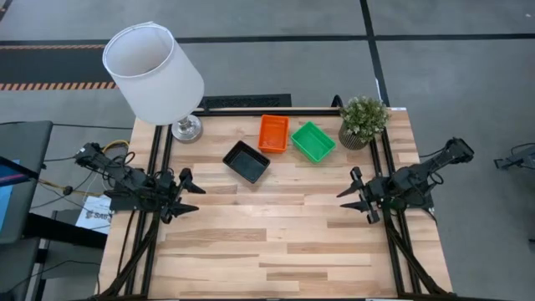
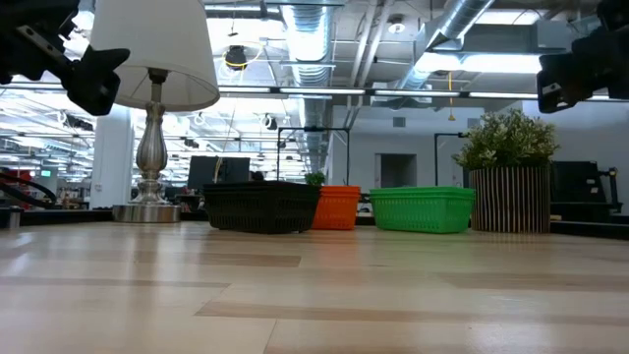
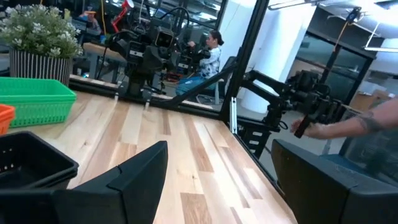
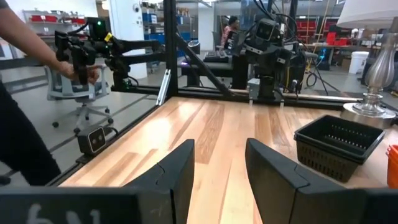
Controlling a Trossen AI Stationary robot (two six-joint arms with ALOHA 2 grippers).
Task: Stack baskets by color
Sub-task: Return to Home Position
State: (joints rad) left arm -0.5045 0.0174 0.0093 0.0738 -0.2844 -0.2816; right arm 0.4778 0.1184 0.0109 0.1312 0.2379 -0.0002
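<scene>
A black basket stack (image 1: 247, 161), an orange one (image 1: 273, 133) and a green one (image 1: 313, 141) rest flat on the wooden table (image 1: 276, 242) in its far half; the low view shows the same black (image 2: 260, 206), orange (image 2: 337, 207) and green (image 2: 423, 209) baskets. My left gripper (image 1: 191, 199) waits open at the table's left edge, pointing level toward the right. My right gripper (image 1: 353, 201) waits open at the right edge, pointing level toward the left. Between either pair of fingers there is nothing.
A white-shaded lamp (image 1: 155, 73) stands at the far left, its metal base (image 1: 186, 129) on the table. A small potted plant (image 1: 364, 121) stands at the far right. The near half of the table is bare wood. A person's arm (image 4: 25, 37) shows beyond the table.
</scene>
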